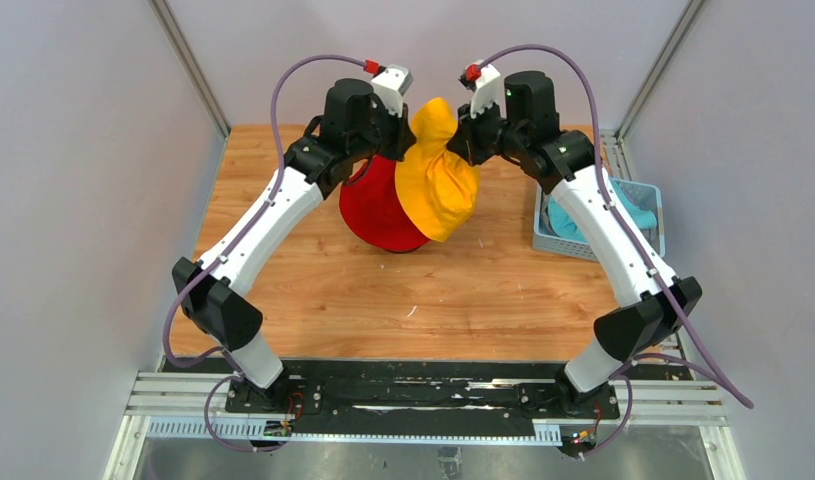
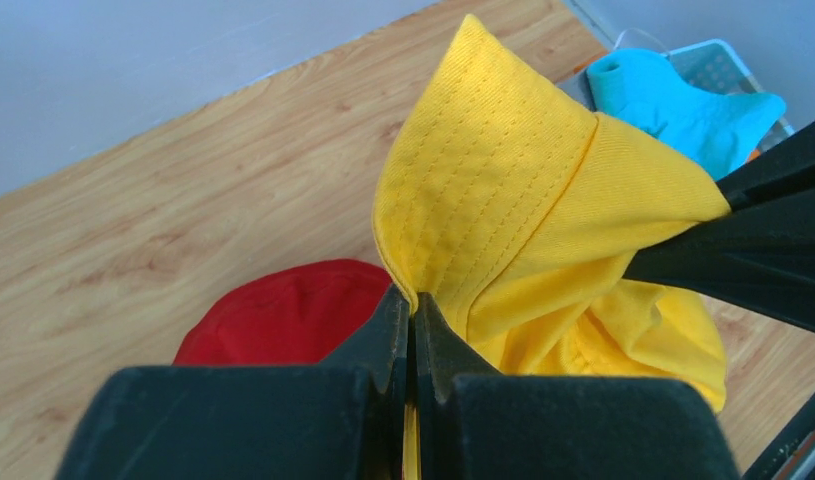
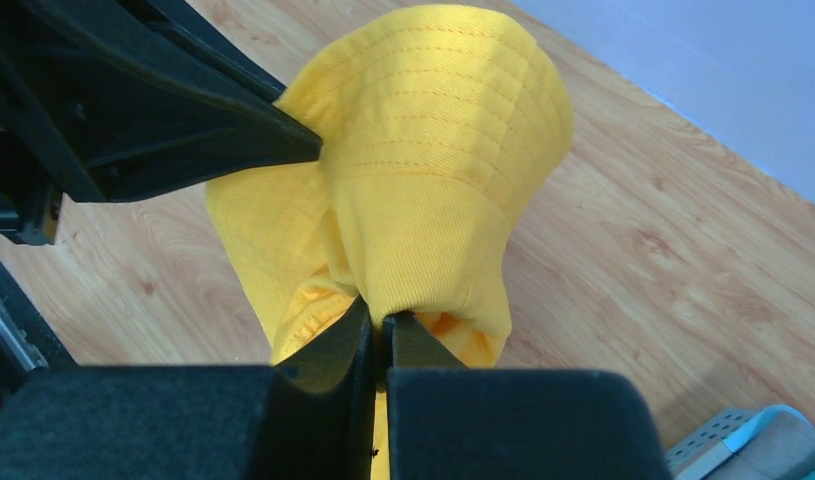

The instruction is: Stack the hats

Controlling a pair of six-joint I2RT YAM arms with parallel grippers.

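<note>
A yellow hat [image 1: 438, 180] hangs in the air between both arms, above the far middle of the table. My left gripper [image 2: 414, 305] is shut on one side of its brim, and my right gripper [image 3: 380, 318] is shut on its crown. The yellow hat [image 2: 513, 190] [image 3: 423, 180] is bunched and folded between them. Just below and left of it sits a red hat [image 1: 376, 212] [image 2: 283, 320], crown up. A teal hat [image 1: 623, 215] [image 2: 683, 105] lies in the basket at the right.
A light blue plastic basket [image 1: 553, 240] [image 2: 718, 60] stands at the table's right edge, with orange fabric showing beside the teal hat. Its corner [image 3: 753, 440] shows in the right wrist view. Bare wooden tabletop [image 1: 413, 300] lies in front of the hats.
</note>
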